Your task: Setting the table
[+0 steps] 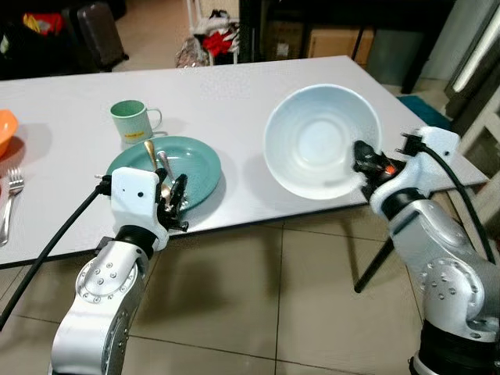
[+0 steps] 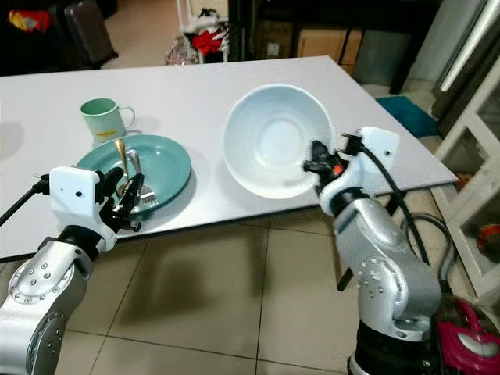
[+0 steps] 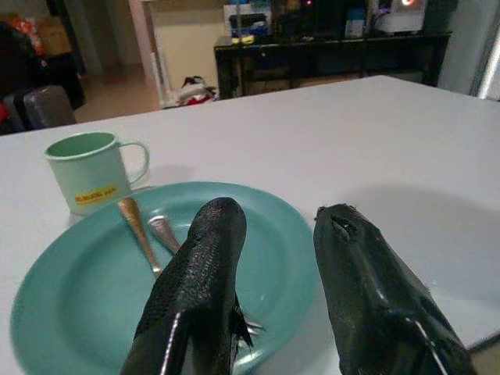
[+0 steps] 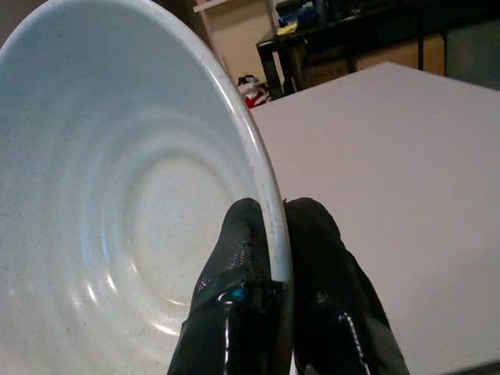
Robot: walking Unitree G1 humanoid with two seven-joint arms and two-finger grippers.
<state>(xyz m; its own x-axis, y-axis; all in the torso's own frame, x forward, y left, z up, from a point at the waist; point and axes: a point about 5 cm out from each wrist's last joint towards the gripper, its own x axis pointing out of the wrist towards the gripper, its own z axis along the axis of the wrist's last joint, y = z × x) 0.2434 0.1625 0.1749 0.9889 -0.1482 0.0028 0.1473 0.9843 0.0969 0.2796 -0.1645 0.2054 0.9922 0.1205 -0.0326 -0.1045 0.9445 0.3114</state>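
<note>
The right gripper pinched the white bowl's rim, jaws clamped on it, tilting the bowl above the worktop's near right edge. The left gripper, jaws apart and empty, hovered over the green plate holding cutlery.

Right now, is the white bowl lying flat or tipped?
Tipped: the white bowl faces the camera, its rim pinched by the right tool, above the table.

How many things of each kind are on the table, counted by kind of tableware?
Bowls: 1, an orange bowl
Plates: 1, the green plate
Mugs: 1, the green mug
Cutlery: 3, two handles on the plate, a fork
Total: 6
</note>
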